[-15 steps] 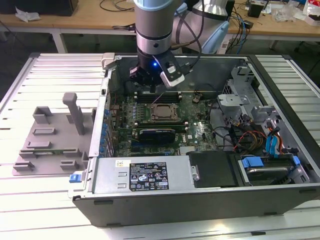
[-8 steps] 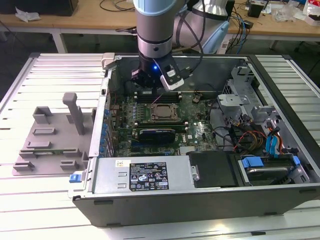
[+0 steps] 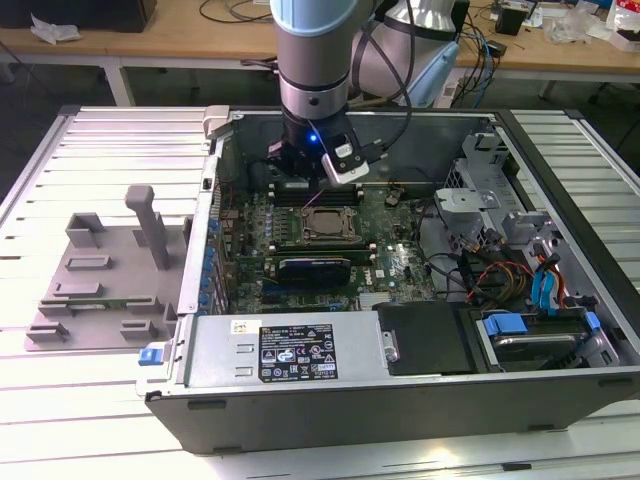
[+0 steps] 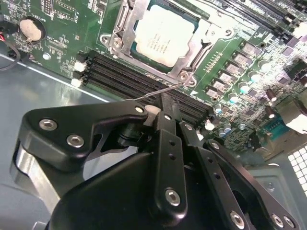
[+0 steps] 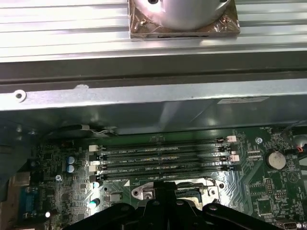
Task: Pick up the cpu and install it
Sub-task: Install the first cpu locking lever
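cpu (image 4: 162,36) seated in socket; gripper (image 4: 165,112) nearby

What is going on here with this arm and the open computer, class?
A robot arm reaches into an open computer case lying on a slatted table. Its gripper hangs just above the motherboard, beside the memory slots. The cpu already sits in its socket, with the metal frame around it.
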### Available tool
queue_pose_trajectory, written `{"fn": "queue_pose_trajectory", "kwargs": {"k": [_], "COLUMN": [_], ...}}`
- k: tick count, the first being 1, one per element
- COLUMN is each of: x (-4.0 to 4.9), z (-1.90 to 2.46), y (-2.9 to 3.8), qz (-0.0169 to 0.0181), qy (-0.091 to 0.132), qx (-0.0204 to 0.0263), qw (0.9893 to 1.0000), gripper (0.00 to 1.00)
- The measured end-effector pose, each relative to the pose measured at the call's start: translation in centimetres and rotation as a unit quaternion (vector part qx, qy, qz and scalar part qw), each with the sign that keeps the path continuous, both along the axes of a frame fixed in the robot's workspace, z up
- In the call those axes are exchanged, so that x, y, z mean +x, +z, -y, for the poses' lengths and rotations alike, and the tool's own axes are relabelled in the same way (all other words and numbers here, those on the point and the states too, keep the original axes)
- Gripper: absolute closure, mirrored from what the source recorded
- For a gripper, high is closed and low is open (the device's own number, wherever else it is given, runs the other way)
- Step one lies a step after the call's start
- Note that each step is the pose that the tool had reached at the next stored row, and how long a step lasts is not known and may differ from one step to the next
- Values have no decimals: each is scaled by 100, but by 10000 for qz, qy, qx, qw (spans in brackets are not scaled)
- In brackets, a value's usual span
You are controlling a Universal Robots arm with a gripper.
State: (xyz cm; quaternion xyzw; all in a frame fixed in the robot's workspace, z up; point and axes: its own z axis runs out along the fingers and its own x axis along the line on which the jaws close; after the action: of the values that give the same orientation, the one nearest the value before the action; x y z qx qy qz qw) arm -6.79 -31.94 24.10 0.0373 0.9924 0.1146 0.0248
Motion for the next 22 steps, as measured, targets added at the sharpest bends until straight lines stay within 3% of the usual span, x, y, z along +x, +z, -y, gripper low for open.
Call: {"fn": "queue_pose_trajectory", "kwargs": {"k": [3,8,11,15,22], "x": [1,1,0,31,62], "z": [-1,-1,-1,-55,-56], "y": [-50,-124,-125,-147,-174], "qz": [17,142,142,143,143], "qy": [1,1,1,-2,-318], "qx": [-3,-7,-15,-14,-17], "qw": [10000,9999,9999,9999,9994], "gripper": [89,89,89,89,89]}}
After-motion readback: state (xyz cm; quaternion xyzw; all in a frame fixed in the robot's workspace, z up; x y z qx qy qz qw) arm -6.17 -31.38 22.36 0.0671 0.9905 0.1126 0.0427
